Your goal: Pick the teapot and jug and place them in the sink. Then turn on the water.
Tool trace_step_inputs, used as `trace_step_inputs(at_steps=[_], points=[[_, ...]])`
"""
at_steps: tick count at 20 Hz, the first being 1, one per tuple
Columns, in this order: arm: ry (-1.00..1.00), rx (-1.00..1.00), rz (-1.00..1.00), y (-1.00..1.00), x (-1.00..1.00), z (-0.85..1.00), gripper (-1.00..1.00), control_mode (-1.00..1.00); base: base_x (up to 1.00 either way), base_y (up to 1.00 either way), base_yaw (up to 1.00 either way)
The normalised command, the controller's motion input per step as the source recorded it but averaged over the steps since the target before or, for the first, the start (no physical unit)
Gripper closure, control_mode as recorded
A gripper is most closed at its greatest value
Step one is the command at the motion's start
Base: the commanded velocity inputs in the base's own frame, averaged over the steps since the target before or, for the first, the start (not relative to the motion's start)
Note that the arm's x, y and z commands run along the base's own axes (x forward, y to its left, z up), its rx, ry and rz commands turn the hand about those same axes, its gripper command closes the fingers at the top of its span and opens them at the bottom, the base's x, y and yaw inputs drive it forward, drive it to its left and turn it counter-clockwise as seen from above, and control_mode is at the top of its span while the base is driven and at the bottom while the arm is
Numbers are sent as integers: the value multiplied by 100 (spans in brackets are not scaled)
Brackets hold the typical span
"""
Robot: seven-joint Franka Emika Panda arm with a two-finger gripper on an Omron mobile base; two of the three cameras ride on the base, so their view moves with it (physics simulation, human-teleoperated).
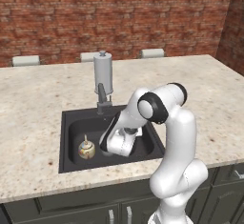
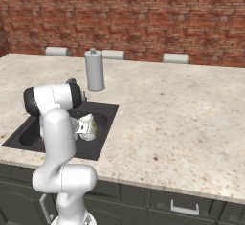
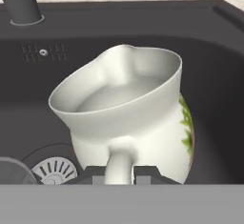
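Round floral cream-gold teapot (image 1: 86, 149) already on the dark rectangular sink (image 1: 66, 137) floor, frame left. Gripper (image 3: 119, 170) clamped on the cream-white floral jug (image 3: 128, 118) handle, inside the basin. Left: release, tap on.

The white arm bends forward and down from its raised elbow, wrist angled low. The gripper (image 3: 119, 171) is closed tight on the handle of the jug (image 3: 128, 118), which sits directly ahead of the fingertips (image 3: 145, 171), its open mouth facing the hand.
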Motion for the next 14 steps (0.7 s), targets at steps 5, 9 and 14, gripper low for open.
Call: trace_step_inputs(at_steps=[5,9,14], points=[[0,0,0,0,0,-23,100,-100,0,0,0],[0,0,0,0,0,-15,100,-100,0,0,0],[0,0,0,0,0,0,-100,-100,0,0,0]])
